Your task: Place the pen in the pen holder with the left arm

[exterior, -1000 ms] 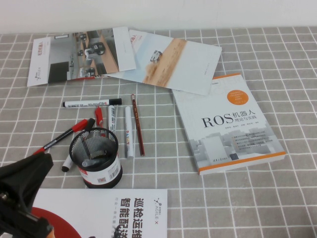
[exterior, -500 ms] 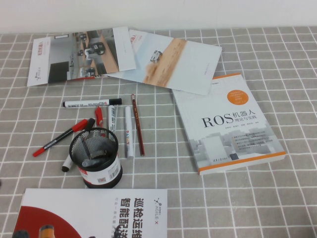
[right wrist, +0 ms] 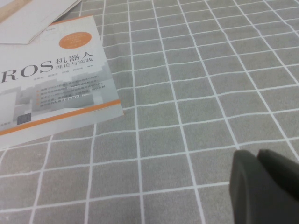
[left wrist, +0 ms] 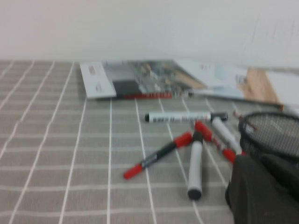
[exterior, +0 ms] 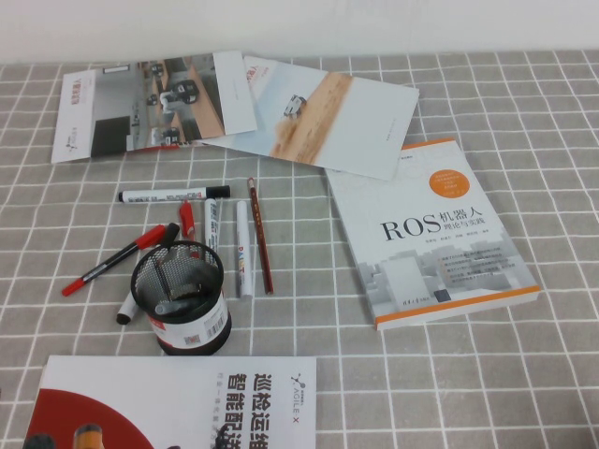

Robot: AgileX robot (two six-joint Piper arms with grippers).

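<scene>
The black wire-mesh pen holder stands upright on the checked cloth, and its rim also shows in the left wrist view. A white marker lies flat just behind the holder among the markers; it also shows in the left wrist view. A short grey piece shows inside the holder, and I cannot tell what it is. My left gripper is well above table height, away from the holder, shut and empty. My right gripper is shut and empty over bare cloth. Neither arm shows in the high view.
A white marker with a black cap, a black pen with a red cap, a white marker and a brown pencil lie around the holder. A ROS book lies to the right, leaflets at the back, and a brochure in front.
The left arm, which stood at the lower left of the high view one second ago, has drawn back out of that view. Nothing on the table has moved.
</scene>
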